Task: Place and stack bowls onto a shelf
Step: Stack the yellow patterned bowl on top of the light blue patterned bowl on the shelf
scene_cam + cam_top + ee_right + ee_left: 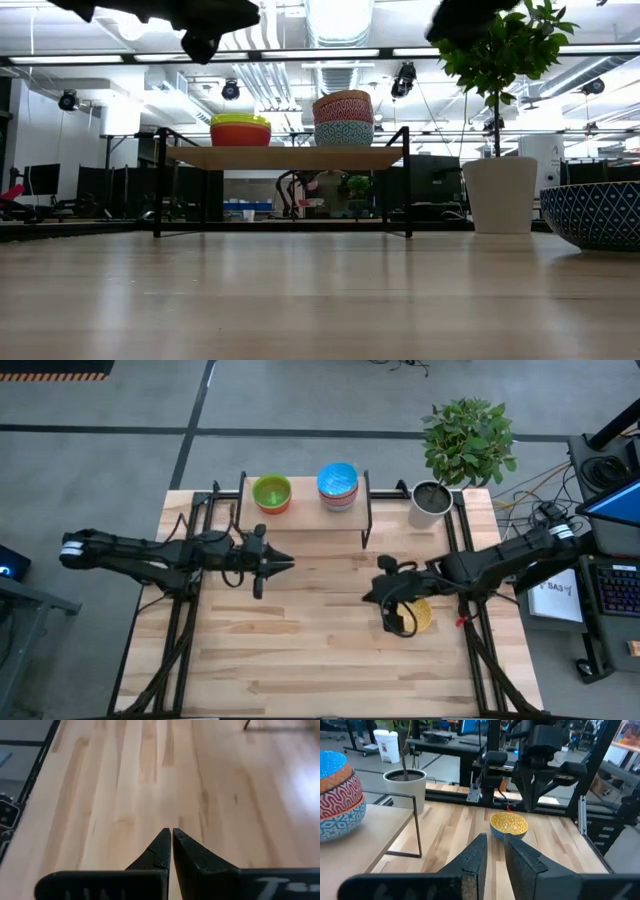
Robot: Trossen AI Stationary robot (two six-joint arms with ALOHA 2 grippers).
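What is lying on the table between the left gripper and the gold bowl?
Nothing: in the left wrist view, only bare table planks lie between the left gripper and the gold bowl. The high view agrees.

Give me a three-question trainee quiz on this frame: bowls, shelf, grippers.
1. True or false: the shelf carries two separate stacks of bowls.
2. Which bowl is left on the tabletop? A) the green-topped stack B) the gold bowl C) the blue-topped stack
3. Fill in: the right gripper hangs over bare wood with its fingers ____.

Key
1. True: both stacks stand apart on the shelf's top board.
2. B: it sits beside the right arm, facing the left gripper, whose fingers stand slightly apart and hold nothing.
3. Shut, holding nothing.
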